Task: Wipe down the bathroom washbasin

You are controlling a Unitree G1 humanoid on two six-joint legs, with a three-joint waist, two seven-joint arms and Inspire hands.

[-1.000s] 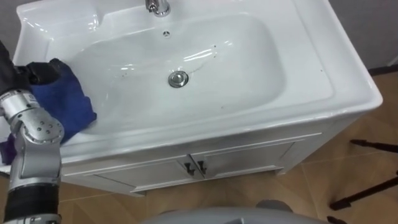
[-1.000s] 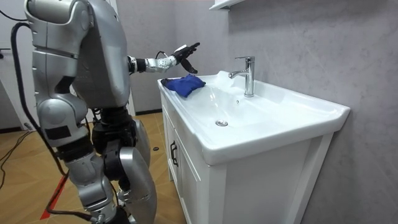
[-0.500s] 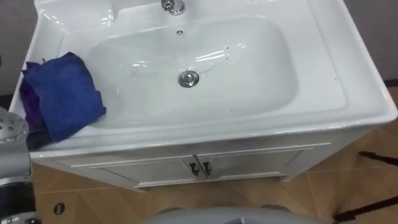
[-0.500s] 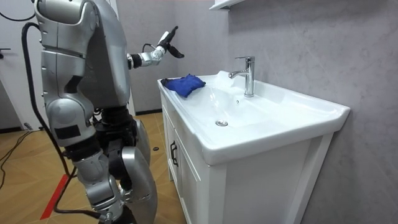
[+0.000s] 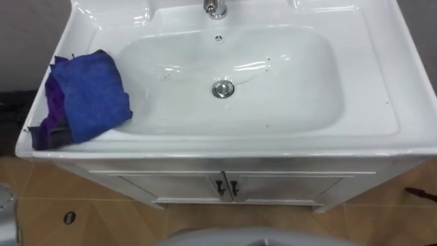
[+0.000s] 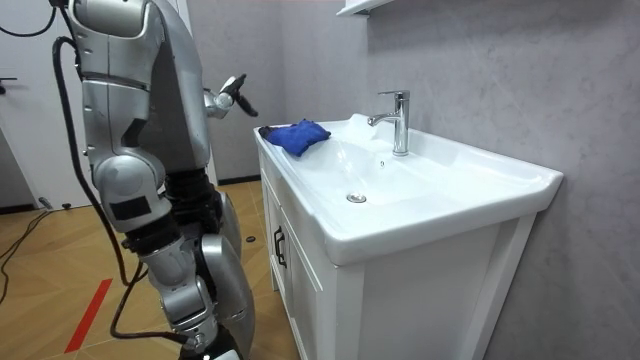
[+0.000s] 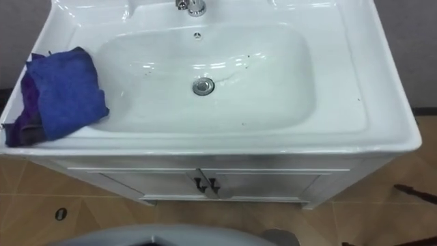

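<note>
Cut off at the top edge of the eye views: faucet [image 5: 216, 7], only the base left, and the rear rim of the basin [image 5: 382, 55]. Partly hidden under the blue cloth [image 5: 92, 96]: a purple layer [image 5: 42, 133]. Too small to tell: a round dark mark [image 5: 68, 218] at lower left, left hand [image 6: 232, 96] in the room view.

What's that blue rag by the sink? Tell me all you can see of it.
The blue cloth looks like soft, fuzzy fabric, crumpled into a loose heap, with a darker purple fold at its outer edge. It lies on the left rim of the white basin, its inner edge reaching over the bowl's slope, touching nothing else.
</note>
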